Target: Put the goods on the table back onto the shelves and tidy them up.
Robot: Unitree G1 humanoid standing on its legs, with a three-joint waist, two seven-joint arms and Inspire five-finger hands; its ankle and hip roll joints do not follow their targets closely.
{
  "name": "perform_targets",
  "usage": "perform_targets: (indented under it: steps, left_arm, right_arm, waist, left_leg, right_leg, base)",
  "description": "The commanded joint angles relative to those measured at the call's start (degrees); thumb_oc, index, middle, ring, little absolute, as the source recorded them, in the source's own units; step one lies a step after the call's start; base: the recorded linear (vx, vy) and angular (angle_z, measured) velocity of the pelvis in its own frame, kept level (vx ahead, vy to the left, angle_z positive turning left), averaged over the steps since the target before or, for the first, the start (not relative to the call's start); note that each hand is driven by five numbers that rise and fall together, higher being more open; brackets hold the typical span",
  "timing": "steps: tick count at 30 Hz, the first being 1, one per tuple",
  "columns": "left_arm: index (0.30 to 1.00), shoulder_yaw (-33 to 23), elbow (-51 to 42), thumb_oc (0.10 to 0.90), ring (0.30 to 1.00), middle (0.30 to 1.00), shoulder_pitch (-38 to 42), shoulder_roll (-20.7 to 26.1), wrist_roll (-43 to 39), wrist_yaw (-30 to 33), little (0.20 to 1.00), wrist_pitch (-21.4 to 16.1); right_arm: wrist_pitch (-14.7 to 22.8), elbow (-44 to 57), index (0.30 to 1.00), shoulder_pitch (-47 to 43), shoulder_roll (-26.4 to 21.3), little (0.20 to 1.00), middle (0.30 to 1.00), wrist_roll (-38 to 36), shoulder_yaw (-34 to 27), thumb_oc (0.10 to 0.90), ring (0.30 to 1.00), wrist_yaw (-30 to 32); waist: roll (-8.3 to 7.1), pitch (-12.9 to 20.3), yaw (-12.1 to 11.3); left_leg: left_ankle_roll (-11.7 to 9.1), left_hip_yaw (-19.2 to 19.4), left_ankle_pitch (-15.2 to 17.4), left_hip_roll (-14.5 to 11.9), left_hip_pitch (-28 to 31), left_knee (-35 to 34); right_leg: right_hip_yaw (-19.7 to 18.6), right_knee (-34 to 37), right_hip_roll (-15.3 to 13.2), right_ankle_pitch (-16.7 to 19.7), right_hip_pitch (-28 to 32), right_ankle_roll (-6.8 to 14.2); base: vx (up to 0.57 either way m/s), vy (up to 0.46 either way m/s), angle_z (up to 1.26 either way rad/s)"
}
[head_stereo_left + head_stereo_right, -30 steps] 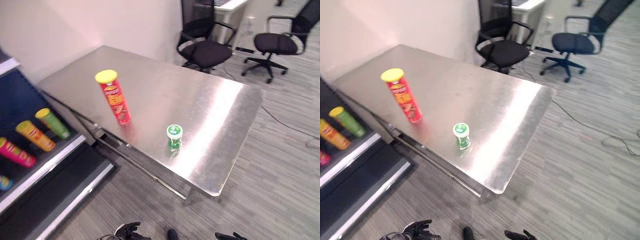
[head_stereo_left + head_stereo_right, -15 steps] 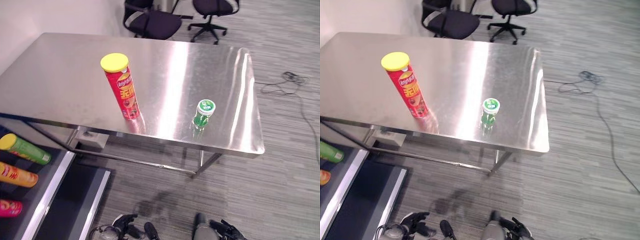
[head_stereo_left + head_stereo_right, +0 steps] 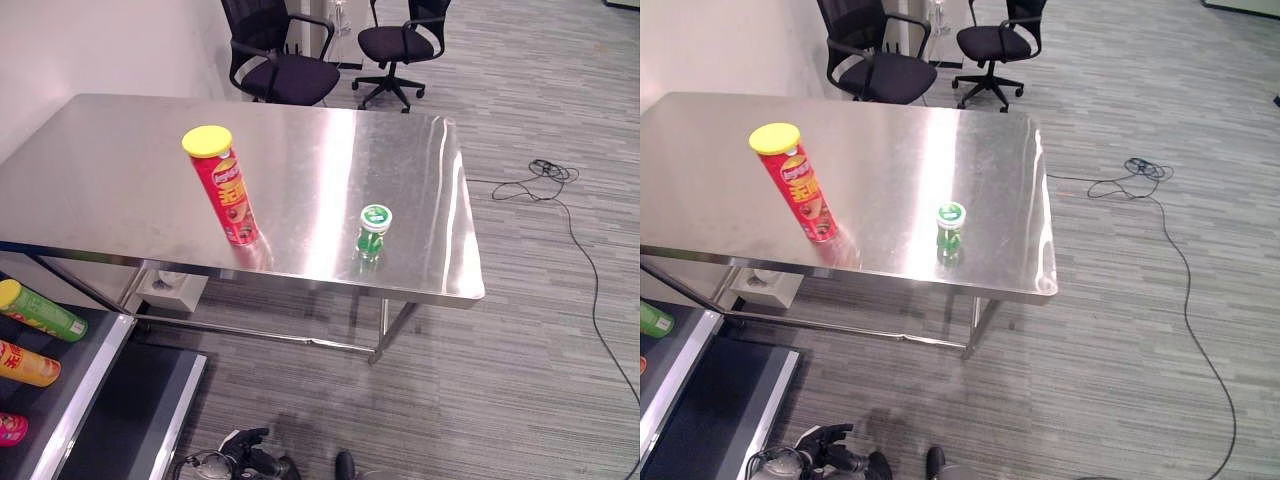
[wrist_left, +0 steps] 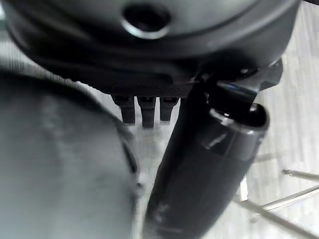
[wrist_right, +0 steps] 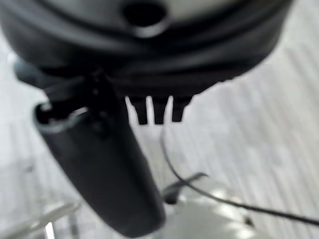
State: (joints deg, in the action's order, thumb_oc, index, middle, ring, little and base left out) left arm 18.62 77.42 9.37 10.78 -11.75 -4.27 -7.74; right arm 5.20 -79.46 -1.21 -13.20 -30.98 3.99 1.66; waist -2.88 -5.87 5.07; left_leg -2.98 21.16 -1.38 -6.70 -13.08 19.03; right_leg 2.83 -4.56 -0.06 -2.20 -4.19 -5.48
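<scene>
Table (image 3: pixel 120 160) carries both goods: the red can (image 3: pixel 228 198) with its yellow lid stands upright near the front edge, the small green bottle (image 3: pixel 372 232) apart from it toward the front right corner. My left hand (image 4: pixel 209 164) and right hand (image 5: pixel 99 164) hang low, fingers straight, holding nothing. I should step closer, then grasp the can mid-body, keeping it upright, for the shelf (image 3: pixel 60 345) at my left.

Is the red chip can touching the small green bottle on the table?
Apart. The left eye view shows bare steel tabletop between the red chip can and the small green bottle.
</scene>
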Motion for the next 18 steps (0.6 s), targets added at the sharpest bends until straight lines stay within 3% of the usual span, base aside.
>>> perform_targets:
  steps: [1, 5, 8, 10, 13, 18]
  left_arm:
    - [0.900, -0.66, -0.50, 0.800, 0.900, 0.900, 1.25, -1.30, -0.86, 0.25, 0.900, -1.81]
    - [0.900, 0.61, -0.05, 0.800, 0.900, 0.900, 0.30, -1.57, 1.72, 0.81, 0.900, -2.13]
    - [0.900, 1.04, -0.98, 0.800, 0.900, 0.900, 0.19, -1.34, 2.27, 1.53, 0.900, -2.45]
    - [0.900, 1.01, -1.30, 0.800, 0.900, 0.900, 0.17, -1.20, 2.25, 1.74, 0.900, -2.47]
    - [0.900, 0.80, -0.85, 0.800, 0.900, 0.900, -0.25, -1.50, 3.36, 1.87, 0.900, -2.57]
    - [0.900, 2.56, -1.21, 0.800, 0.900, 0.900, 1.28, -1.28, 5.85, 2.06, 0.900, -2.34]
  right_arm:
    - [1.45, 1.07, 0.900, -0.69, -2.55, 0.900, 0.900, 2.83, -1.86, 0.800, 0.900, 1.60]
    - [2.17, 3.37, 0.900, -0.65, -4.15, 0.900, 0.900, 4.50, -1.65, 0.800, 0.900, 2.48]
    - [2.53, 6.07, 0.900, -0.32, -5.34, 0.900, 0.900, 5.18, -1.95, 0.800, 0.900, 3.03]
    - [2.55, 6.60, 0.900, -0.14, -6.13, 0.900, 0.900, 5.36, -2.36, 0.800, 0.900, 3.00]
    - [2.24, 6.69, 0.900, -0.04, -7.00, 0.900, 0.900, 5.54, -3.52, 0.800, 0.900, 2.57]
    - [1.79, 7.71, 0.900, -1.68, -6.49, 0.900, 0.900, 5.16, -3.28, 0.800, 0.900, 2.49]
  waist:
    - [0.02, -0.49, -0.38]
    - [0.71, -0.37, -1.60]
    - [1.82, -0.79, -1.91]
    - [2.74, -0.76, -1.78]
    - [4.51, 0.11, -1.19]
    - [5.02, 0.46, -1.01]
  left_leg:
    - [-0.22, -1.75, 1.30, -0.29, 3.28, -7.62]
    - [-2.43, -7.28, -5.81, -4.14, 3.57, -17.56]
    - [-4.15, -9.21, -8.67, -6.72, 3.56, -21.05]
    - [-4.78, -9.41, -9.12, -7.55, 3.85, -22.50]
    - [-5.60, -6.44, -8.26, -7.88, 5.37, -23.88]
    - [-4.42, -4.44, -6.60, -4.27, 5.00, -23.27]
  right_leg:
    - [-1.74, 4.77, -1.93, 0.49, 3.66, 8.93]
    - [-2.91, 4.88, -2.19, -0.61, 3.76, 9.05]
    - [-4.03, 4.82, -2.73, -1.07, 3.77, 9.66]
    - [-4.50, 4.96, -3.48, -1.34, 4.18, 10.24]
    - [-4.58, 6.31, -5.10, -1.11, 5.36, 11.68]
    - [-4.82, 7.17, -9.29, 0.96, 4.67, 14.01]
  base:
    - [0.16, 0.126, -0.01]
    - [0.14, 0.130, -0.26]
    - [0.08, 0.159, -0.36]
    - [0.12, 0.227, -0.34]
    - [0.16, 0.270, -0.24]
    - [0.13, 0.285, -0.14]
